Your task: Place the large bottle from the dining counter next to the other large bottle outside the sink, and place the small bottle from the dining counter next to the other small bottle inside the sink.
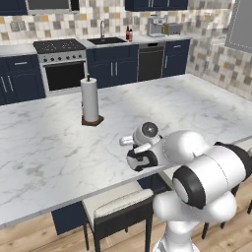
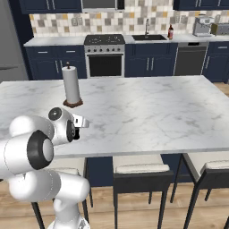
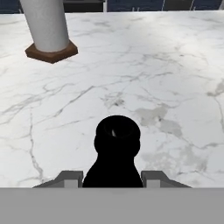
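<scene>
One dark bottle (image 3: 117, 148) sits between the jaws of the gripper (image 3: 113, 179), seen from the hand camera mouth-on. Its round neck points away over the dining counter (image 3: 175, 65), and its wider body fills the gap between the two grey fingertips (image 3: 70, 178), which look pressed against its sides. The hand is therefore narrow and appears to be holding the bottle low over the marble near the counter's front edge. Whether this is the large or the small bottle cannot be told from here. A paper towel roll (image 3: 47, 26) stands at about 11 o'clock from it. Judged as glass or hard plastic, the bottle should be stiff, smooth and inclined to slip or pivot, and fairly heavy if full. The best hold is across the broad body rather than the neck, keeping it steady during the carry. The sink (image 2: 150, 37) lies at 12 o'clock across the kitchen, with another bottle (image 2: 170, 31) just beside it at 3 o'clock.
</scene>
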